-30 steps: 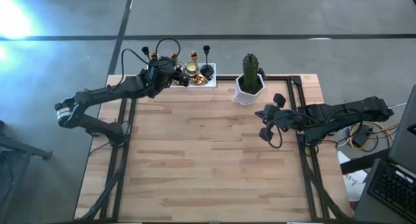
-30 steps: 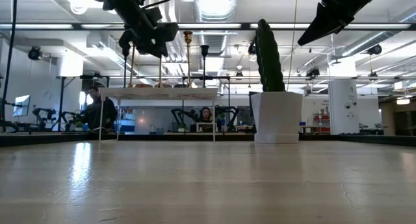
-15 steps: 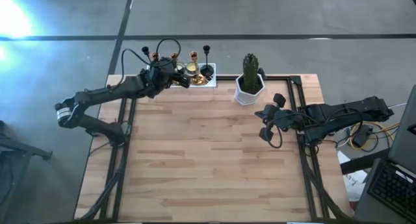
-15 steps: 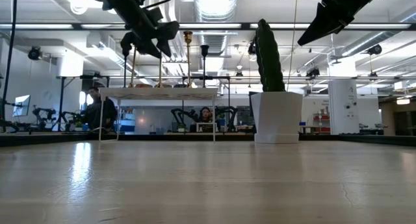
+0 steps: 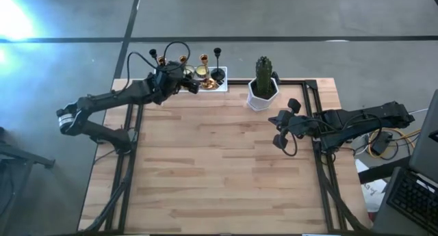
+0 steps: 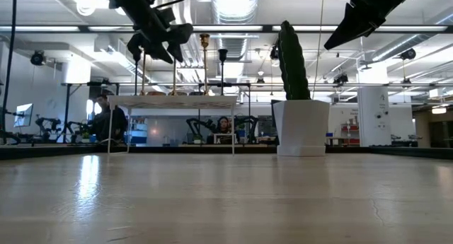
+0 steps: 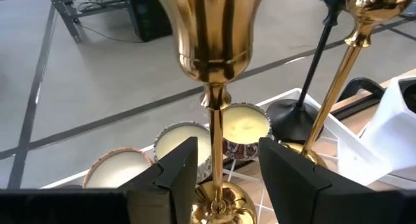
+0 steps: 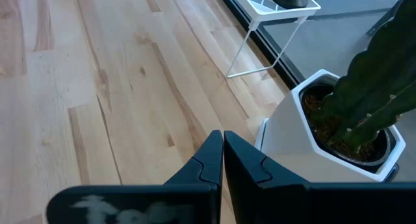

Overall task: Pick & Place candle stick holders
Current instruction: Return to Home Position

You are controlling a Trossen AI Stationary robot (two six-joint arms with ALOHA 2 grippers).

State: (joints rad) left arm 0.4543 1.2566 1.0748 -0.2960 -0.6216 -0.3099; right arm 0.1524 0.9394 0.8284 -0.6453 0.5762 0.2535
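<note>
At the table's (image 5: pixel 219 174) far edge, the left gripper (image 7: pixel 225 152) hangs beside the white lattice tray (image 5: pixel 220 83), its fingers (image 7: pixel 172 175) only part open and gripping nothing. A gold stemmed holder (image 7: pixel 211 29) stands upright on the tray with its slim stem in the gap between those fingers – nearer one finger than the other, and touching neither as far as the left wrist view shows. Three low cream cups (image 7: pixel 246 126) sit in a row on the tray behind that stem. Beside them stands a black holder (image 7: pixel 316 62) on its round base, and a second gold holder (image 7: pixel 344 74) stands close to it.

Just beside the tray is the white cactus pot (image 5: pixel 263 92). The right gripper (image 8: pixel 222 146) hovers over bare wood near the table's right edge – fingers pressed together, empty, well apart from the tray and short of the pot.
</note>
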